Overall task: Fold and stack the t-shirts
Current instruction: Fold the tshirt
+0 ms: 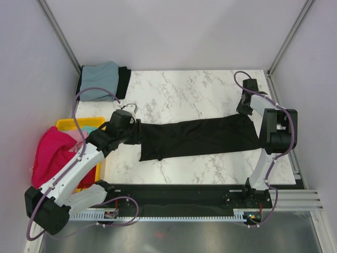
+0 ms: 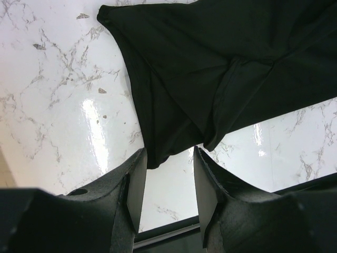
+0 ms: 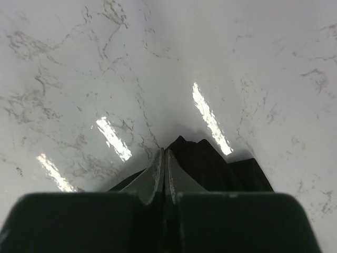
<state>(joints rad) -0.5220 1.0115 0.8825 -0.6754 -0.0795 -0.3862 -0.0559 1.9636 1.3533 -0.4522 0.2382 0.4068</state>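
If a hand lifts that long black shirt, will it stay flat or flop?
Probably flop: the black shirt lies in soft folds. It would likely dangle from the pinch, as its end bunches at the closed right hand. Pushed, it would probably crumple, like its creased near corner, rather than slide whole.

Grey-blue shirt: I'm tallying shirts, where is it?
In the top view, the grey-blue shirt lies folded at the table's far-left corner, beyond the yellow bin.

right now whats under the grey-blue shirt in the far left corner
A black shirt lies under the grey-blue shirt; only a strip of it shows along the right side. The rest is covered, so anything further beneath cannot be seen.
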